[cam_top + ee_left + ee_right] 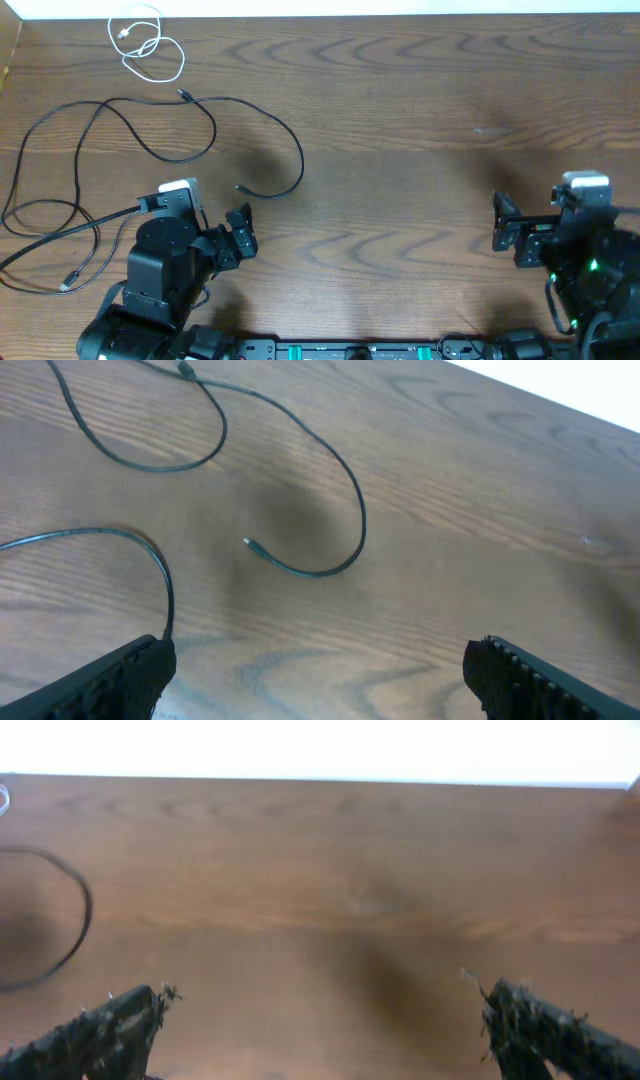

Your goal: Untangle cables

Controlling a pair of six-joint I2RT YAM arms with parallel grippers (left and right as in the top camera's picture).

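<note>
Overhead only: short white cable coiled in loose loops at the far left corner of the wooden table, well apart from both arms. Also only there: long black cables sprawled over the left half, looping out to the left edge and back, with a small plug end lying near the left arm's base (strands cross on that side, though which lies on top is not clear).

Closer, from the left wrist: one black cable sweeping down past a plug at the top edge, bending round in a hook and ending in a bare tip flat on the wood. Beside it, a second loop ending in that same plug. Further left, a dark strand arcing in from the edge and dropping just behind the left finger; touching or not, unclear. Wide spread on the left gripper, nothing between its fingers, hovering near the hooked tip but apart from it.

From the right wrist: mostly bare wood, blurred. Just an arc of black cable at the left edge and a sliver of white above it. Same wide spread on the right gripper, holding nothing, over on the right side of the table and well apart from every cable (plain in the overhead view too).
</note>
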